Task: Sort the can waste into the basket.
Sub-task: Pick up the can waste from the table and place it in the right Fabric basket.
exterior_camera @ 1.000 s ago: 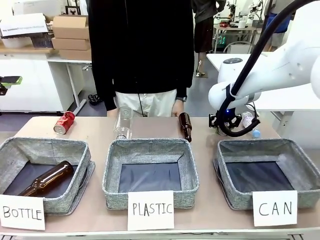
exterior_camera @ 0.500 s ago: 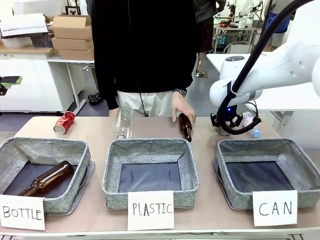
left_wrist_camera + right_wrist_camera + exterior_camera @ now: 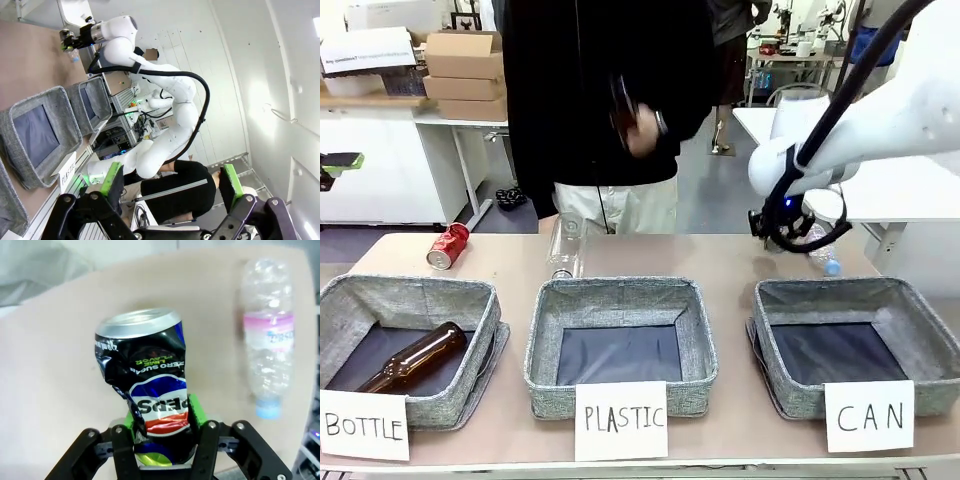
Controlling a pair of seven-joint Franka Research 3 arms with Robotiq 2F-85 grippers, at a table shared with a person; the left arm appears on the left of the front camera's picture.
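Note:
My right gripper (image 3: 162,415) is shut on a dented black-and-silver can (image 3: 142,385), its green pads pressing the can's lower half. From the front, that gripper (image 3: 772,228) hangs above the table just behind the far left corner of the grey basket (image 3: 830,289), which has a white card reading CAN (image 3: 869,416) in front of it. A red can (image 3: 448,245) lies on its side at the table's far left. My left gripper (image 3: 172,185) is open and holds nothing; it is raised off to the left, where one green pad (image 3: 342,159) shows.
A clear plastic bottle (image 3: 267,345) lies on the table beside the held can, and another one (image 3: 565,245) lies behind the PLASTIC basket (image 3: 620,295). The BOTTLE basket (image 3: 410,295) holds a brown bottle (image 3: 415,357). A person's hand holds a second brown bottle (image 3: 623,112) at chest height.
My right gripper has risen slightly with the can. The person's hand took the brown bottle off the table's middle and raised it to chest height.

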